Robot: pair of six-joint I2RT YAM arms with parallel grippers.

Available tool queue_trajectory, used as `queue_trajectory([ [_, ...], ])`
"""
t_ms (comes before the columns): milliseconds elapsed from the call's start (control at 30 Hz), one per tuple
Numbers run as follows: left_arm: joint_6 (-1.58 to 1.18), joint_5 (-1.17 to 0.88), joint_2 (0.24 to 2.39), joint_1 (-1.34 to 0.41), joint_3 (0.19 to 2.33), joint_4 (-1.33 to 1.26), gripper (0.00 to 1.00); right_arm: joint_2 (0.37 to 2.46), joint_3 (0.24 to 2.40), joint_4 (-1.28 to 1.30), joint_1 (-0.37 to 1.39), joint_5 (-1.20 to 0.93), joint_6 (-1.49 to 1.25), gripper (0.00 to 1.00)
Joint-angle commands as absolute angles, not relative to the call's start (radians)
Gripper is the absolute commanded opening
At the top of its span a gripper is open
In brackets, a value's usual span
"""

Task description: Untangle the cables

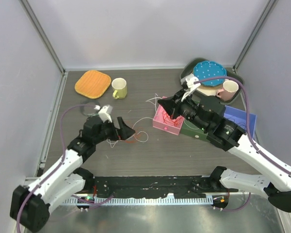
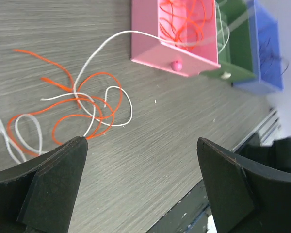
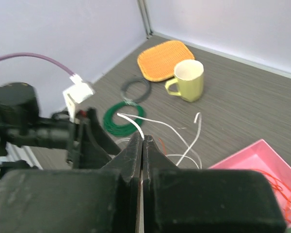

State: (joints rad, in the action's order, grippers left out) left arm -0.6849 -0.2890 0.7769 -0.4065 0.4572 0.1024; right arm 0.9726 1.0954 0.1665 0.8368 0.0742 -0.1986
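1. Cables [image 2: 87,109], orange and white, are seen tangled on the table [image 2: 48,29] just ahead of the left pincer [image 2: 140,143], whose jaws are spread wide.
2. A white cable [image 3: 134,124] is pinched in the tips of the right pincer [image 3: 142,140]; orange loops are seen in the pink box [image 2: 174,53] beside it.

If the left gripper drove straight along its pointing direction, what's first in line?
The left gripper, jaws open, seems angled down at the table, with the orange and white cables just left of its line. Skimming level, it would reach the pink box next. Depth unclear.
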Motion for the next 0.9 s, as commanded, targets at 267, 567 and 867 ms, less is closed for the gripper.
queue_trajectory([
  [267,-0.356,-0.139,1.345,-0.499,0.804,0.135,0.99,0.907,1.140,0.084,0.839,0.034,-0.294,0.01],
  [567,-0.339,-0.227,1.567,-0.499,0.850,0.091,0.93,0.851,1.204,0.124,0.838,0.156,-0.275,0.01],
  [867,-0.373,-0.218,1.703,-0.499,0.963,0.112,0.68,0.854,1.197,0.123,0.839,0.104,-0.276,0.01],
])
